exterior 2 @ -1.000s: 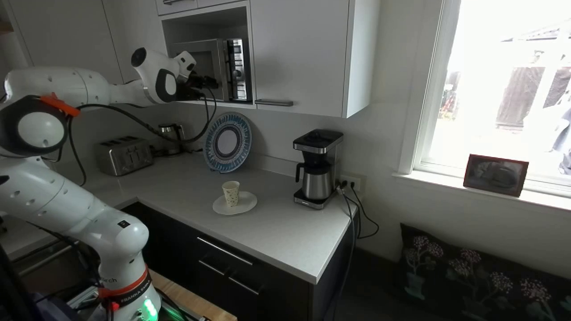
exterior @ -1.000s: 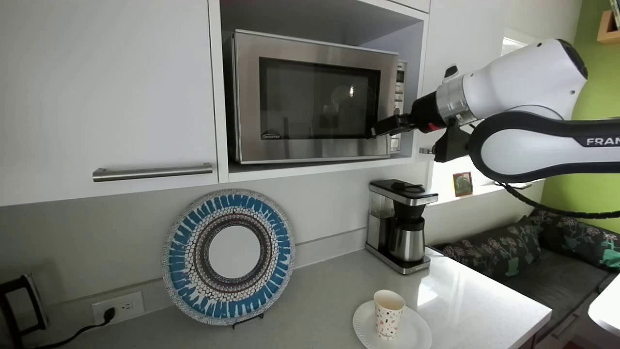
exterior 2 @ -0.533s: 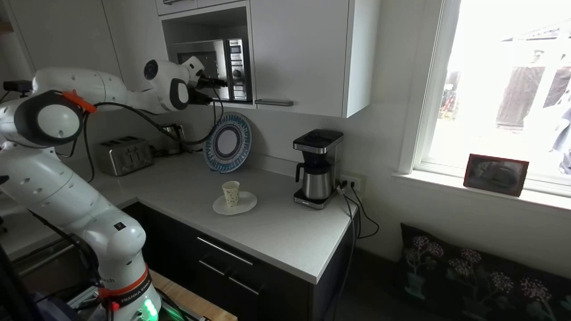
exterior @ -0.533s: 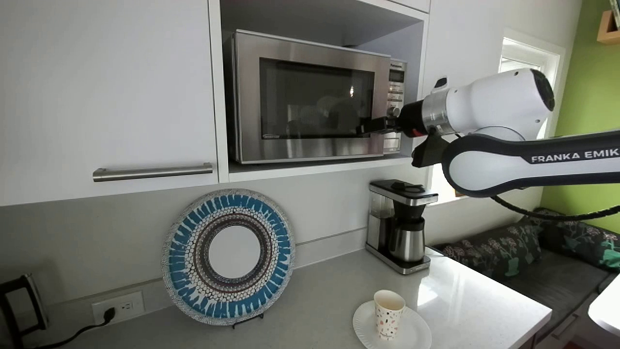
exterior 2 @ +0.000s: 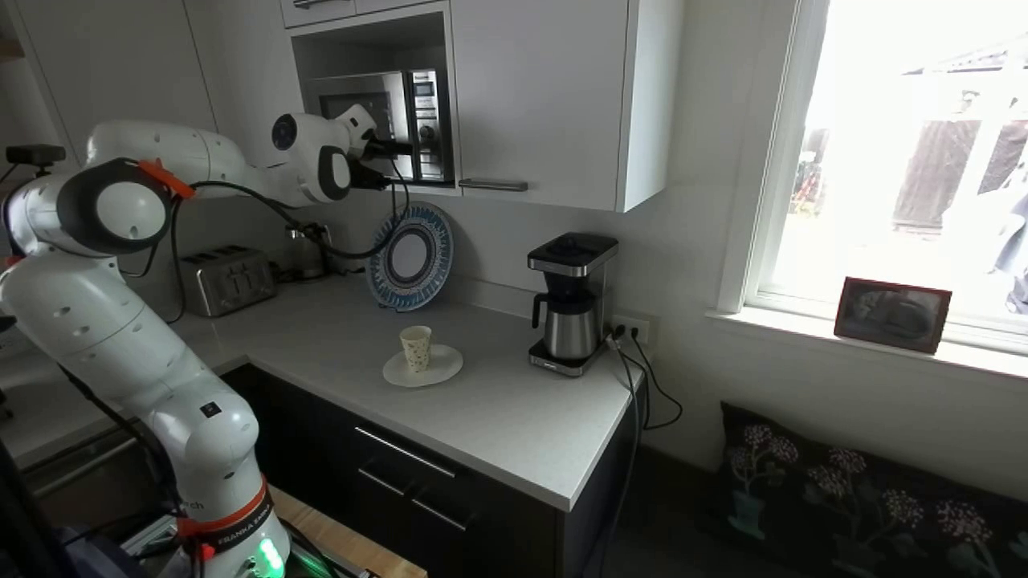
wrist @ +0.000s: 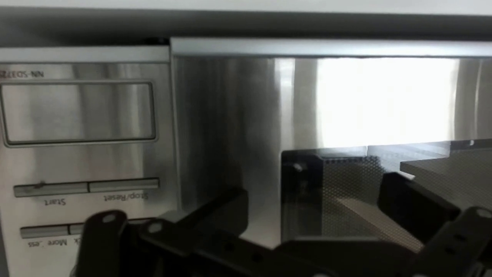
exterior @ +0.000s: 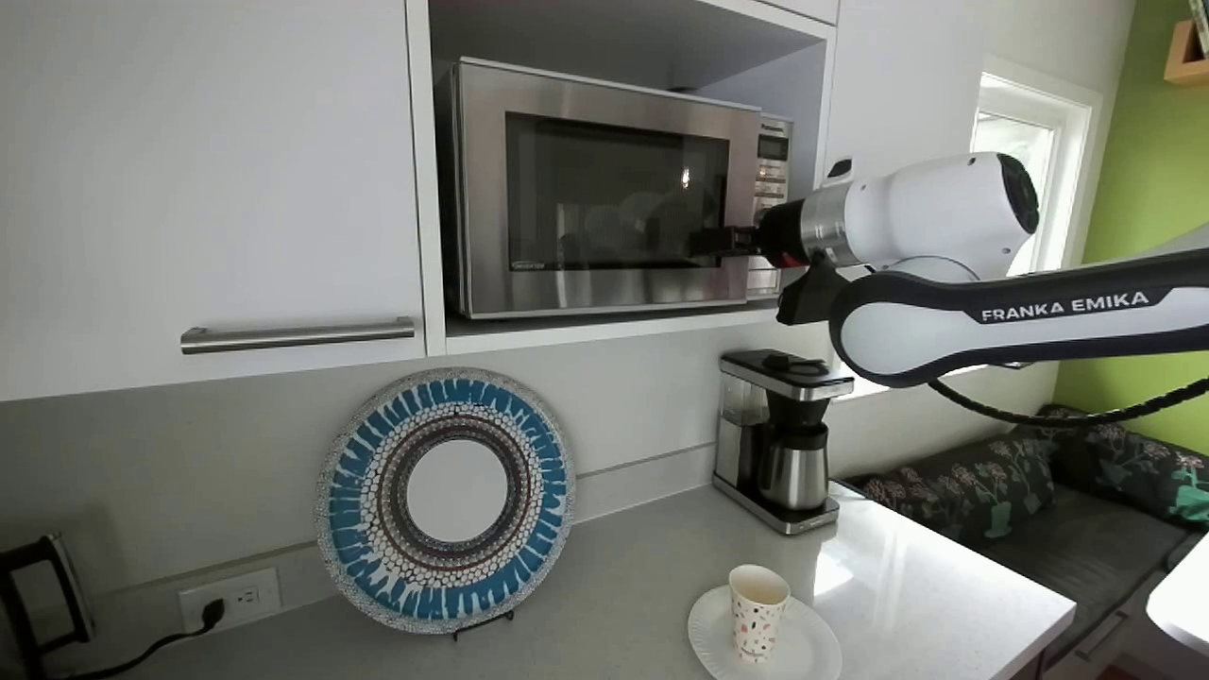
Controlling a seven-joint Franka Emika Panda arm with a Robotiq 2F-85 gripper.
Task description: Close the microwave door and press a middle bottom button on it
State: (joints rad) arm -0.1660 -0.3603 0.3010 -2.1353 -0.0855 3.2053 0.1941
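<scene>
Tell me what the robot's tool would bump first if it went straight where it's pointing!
Probably the microwave door: the open tool faces its steel frame and dark window. I can't tell how big the gap is, if any.

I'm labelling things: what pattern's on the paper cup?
The paper cup has multicoloured specks, clearest in an exterior view.

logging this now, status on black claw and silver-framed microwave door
Black two-fingered claw open, holding nothing. Silver-framed dark-glass microwave door looks shut. No obstruction seen, contact unclear.
</scene>
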